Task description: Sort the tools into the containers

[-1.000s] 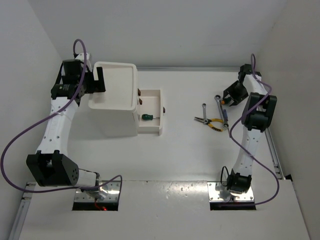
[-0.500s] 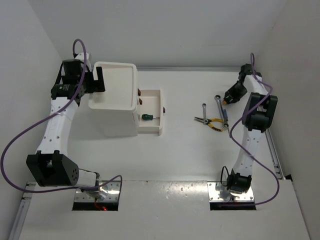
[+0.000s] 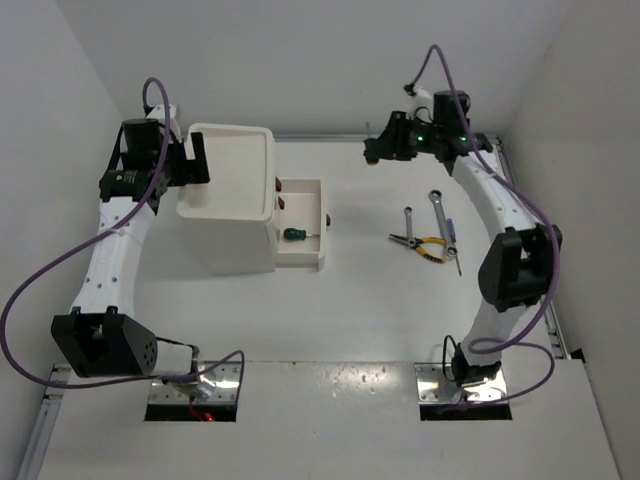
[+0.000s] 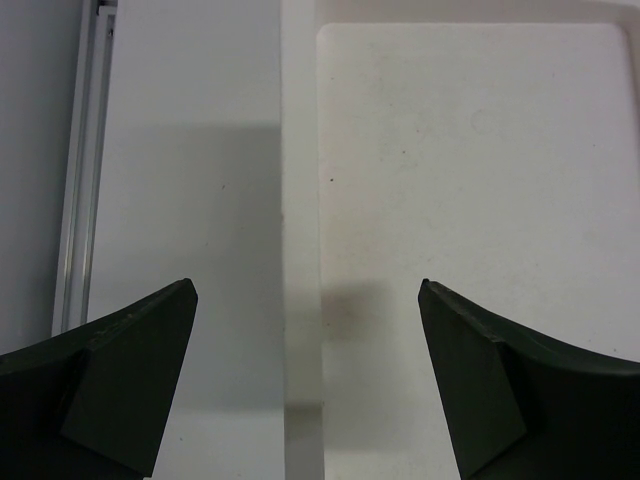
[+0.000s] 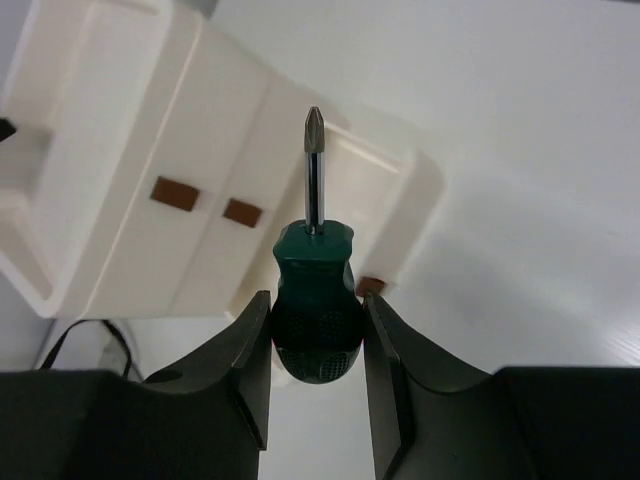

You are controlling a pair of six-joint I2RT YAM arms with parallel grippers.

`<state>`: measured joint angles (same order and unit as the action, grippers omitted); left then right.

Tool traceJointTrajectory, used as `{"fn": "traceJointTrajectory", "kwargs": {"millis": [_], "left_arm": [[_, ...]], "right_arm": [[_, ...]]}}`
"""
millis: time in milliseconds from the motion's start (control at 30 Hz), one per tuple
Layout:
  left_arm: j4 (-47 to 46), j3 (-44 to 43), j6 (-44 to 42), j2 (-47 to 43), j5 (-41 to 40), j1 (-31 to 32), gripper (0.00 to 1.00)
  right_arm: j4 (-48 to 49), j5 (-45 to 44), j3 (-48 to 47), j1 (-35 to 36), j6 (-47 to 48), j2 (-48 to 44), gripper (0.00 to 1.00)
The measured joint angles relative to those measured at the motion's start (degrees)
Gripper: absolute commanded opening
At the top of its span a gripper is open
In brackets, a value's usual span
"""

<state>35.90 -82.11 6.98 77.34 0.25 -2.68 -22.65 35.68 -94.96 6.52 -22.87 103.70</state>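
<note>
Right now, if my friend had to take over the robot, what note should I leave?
Left pincer: open and empty, above the left rim of the drawer box.
Right pincer: shut on a green screwdriver, in the air, tip pointing up.
Done: a second green screwdriver lies in the open drawer.
Left to do: put the held one away, then sort a wrench, a second wrench, the yellow pliers and the thin blue screwdriver, all lying on the table.
</note>
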Motion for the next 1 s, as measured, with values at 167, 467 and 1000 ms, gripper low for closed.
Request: {"fn": "traceJointTrajectory", "kwargs": {"millis": [167,467,1000], "left_arm": [[0.24,0.0,0.15,-0.07,-0.55,0.0,1.0],[0.5,0.0,0.13,-0.55,-2.19,0.02,1.0],[0.63,-0.13,0.17,1.03,-2.78,0.02,1.0]], "right_arm": [[3.32,3.76,-3.82,7.61,-4.09,9.62,0.0],[3.69,3.34,-7.43,17.7,-8.39,22.05,0.0],[2.47,-2.71,-11.65,18.36,-8.83,22.67,0.63]]}}
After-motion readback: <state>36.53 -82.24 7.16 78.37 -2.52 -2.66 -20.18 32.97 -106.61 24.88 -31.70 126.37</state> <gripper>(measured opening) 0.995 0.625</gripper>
